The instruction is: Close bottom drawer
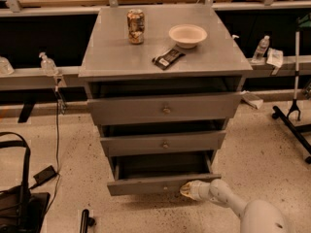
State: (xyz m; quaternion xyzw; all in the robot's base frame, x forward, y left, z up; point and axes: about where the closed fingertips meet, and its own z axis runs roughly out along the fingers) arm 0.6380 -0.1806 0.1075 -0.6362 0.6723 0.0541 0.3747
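The bottom drawer (146, 184) is the lowest of three grey drawers in the cabinet (165, 57). It stands pulled out, and its dark inside (163, 165) shows. My gripper (186, 190) is at the right part of the drawer's front panel, touching it just right of centre. My white arm (233, 205) reaches in from the lower right. The drawer's knob is just left of the gripper tip. The middle drawer (164, 143) and top drawer (165, 109) are also slightly out.
On the cabinet top stand a can (135, 26), a white bowl (187, 35) and a dark snack bar (168, 58). A black bag (17, 198) and cable lie on the floor at left. A black stand (294, 110) is at right. Bottles sit on side ledges.
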